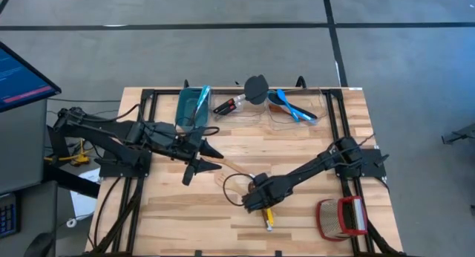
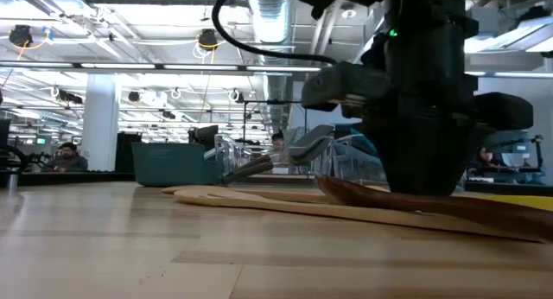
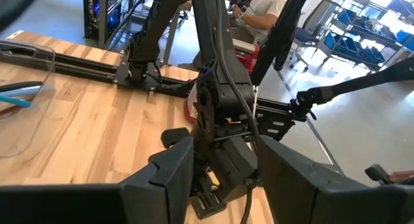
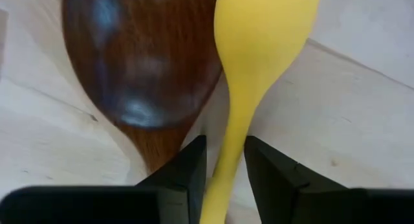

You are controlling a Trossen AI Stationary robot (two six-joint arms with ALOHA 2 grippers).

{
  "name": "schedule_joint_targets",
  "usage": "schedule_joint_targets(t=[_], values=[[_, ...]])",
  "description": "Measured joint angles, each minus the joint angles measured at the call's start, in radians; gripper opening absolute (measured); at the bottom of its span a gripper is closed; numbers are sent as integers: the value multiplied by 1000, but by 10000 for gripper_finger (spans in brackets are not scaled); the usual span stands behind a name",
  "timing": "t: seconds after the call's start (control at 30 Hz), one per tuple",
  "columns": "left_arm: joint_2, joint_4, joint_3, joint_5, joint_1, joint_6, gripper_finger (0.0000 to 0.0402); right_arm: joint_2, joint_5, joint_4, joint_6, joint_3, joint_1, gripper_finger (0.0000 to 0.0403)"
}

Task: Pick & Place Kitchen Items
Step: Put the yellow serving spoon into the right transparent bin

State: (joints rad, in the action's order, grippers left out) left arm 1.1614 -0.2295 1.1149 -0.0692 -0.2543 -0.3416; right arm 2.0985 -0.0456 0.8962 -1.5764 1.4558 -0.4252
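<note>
The right gripper (image 4: 225, 169) is low over the desk (image 1: 312, 220) near its front edge, its fingers (image 4: 184, 175) open around the thin handle of a yellow spoon (image 4: 259, 36) that lies on the wood just beside a dark wooden spoon (image 4: 139, 62). The left gripper (image 1: 197, 166) hovers mid-desk near the teal bin (image 1: 189, 108), fingers spread and holding nothing. Other utensils (image 1: 289, 105) lie along the far edge.

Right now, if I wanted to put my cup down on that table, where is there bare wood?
The near-left corner, in front of the left gripper, is bare; so is the strip between both arms and the clear trays. It is crowded at the far edge around the teal bin, and near the right gripper, yellow spoon and basket.
</note>
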Motion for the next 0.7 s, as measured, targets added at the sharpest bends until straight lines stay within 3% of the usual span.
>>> schedule_joint_targets(t=[0.17, 0.37, 0.7], values=[[0, -2, 0, 0, 0, 0, 159, -2, 1, 2, -2, -7, 0, 85], [0, -4, 0, 0, 0, 0, 159, -2, -1, 13, 12, -8, 0, 24], [0, -11, 0, 0, 0, 0, 159, -27, -3, 57, 13, -15, -6, 22]])
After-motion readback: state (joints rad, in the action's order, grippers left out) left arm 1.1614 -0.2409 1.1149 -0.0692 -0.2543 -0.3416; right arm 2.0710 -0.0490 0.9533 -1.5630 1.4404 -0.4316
